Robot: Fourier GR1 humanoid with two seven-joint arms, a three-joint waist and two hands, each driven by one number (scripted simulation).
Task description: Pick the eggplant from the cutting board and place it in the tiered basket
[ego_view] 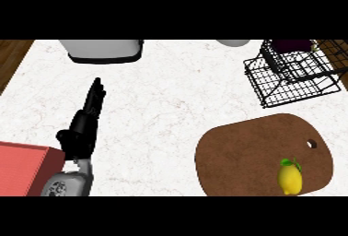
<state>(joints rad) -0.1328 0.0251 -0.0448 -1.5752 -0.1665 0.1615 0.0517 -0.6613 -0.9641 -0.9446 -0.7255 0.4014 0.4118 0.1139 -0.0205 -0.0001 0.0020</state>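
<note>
The dark purple eggplant (292,44) lies in the black wire tiered basket (292,83); placement looks done; left hand (85,124) rests with straight, pressed-together fingers; nothing further called for.

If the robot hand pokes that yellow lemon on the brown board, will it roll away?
Probably a bit. The lemon is rounded with tapered ends, so it would likely wobble or turn rather than roll straight. It lies near the cutting board edge, so a push might send it off. Its skin looks smooth, perhaps slippery.

One hand (85,124) seen, one brown cutting board (252,147), one lemon (290,179), one black wire tiered basket (292,76), one eggplant (292,44) held in it, one grey appliance (102,50), one red box (20,168).
</note>
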